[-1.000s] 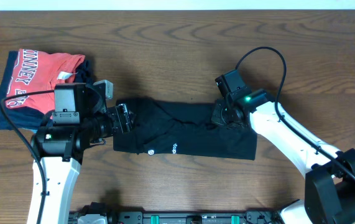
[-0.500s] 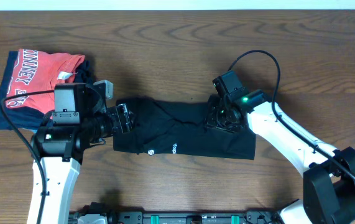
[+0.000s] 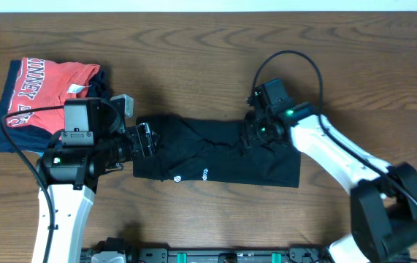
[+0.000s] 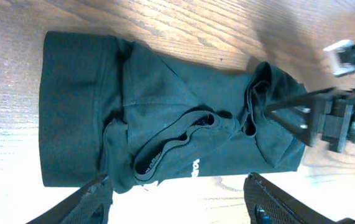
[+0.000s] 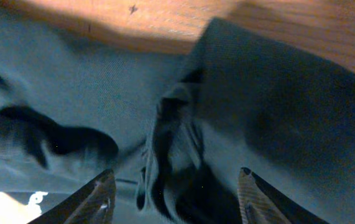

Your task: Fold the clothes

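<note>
The black T-shirt (image 3: 219, 153) lies folded into a long strip across the middle of the table, white logo marks near its front edge. My left gripper (image 3: 147, 139) is open at the strip's left end, with nothing between its fingers; in the left wrist view the whole shirt (image 4: 165, 118) lies ahead of them. My right gripper (image 3: 254, 135) hovers over the strip's upper right part with jaws open. In the right wrist view a bunched ridge of the fabric (image 5: 171, 149) lies between the spread fingertips (image 5: 102, 193), not gripped.
A red T-shirt with white lettering (image 3: 47, 91) sits on navy folded garments (image 3: 7, 135) at the left, behind my left arm. Bare wood table (image 3: 193, 58) surrounds the strip. The right arm's cable (image 3: 296, 62) loops above it.
My right gripper has opened and let go of the fabric it held, shifting slightly left over the shirt. The left gripper has not moved.
</note>
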Robot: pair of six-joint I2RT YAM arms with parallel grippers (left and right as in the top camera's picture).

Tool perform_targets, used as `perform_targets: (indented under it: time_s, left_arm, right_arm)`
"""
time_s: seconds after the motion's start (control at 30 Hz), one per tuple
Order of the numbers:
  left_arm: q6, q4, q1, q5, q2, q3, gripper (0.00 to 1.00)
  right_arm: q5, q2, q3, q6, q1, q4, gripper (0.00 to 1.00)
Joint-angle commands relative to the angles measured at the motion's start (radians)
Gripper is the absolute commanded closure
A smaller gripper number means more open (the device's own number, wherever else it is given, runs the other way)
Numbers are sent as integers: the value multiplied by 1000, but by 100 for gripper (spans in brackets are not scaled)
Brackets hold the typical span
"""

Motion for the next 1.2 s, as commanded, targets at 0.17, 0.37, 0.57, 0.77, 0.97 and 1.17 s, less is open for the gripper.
perform_targets:
  time_s: [0.17,0.37,0.57,0.77,0.97,1.17]
  left_arm:
    - [13,-2,5,-8,-1,16,31]
    - [13,-2,5,-8,-1,16,31]
    - [13,-1,5,-8,-1,16,30]
    - [13,-2,5,-8,-1,16,31]
    - [13,-2,5,-8,-1,16,30]
    - [13,-1,5,-8,-1,16,30]
  right_arm:
    - [47,108,12,49,61,18,78]
    - [79,62,12,66,55,5,90]
    - [78,-49,12,65,53,-27,99]
    - [66,-113,12,66,71,-51,99]
    - [67,-110,12,66,110,-72,99]
    - [72,-110,12,121,189,-66,99]
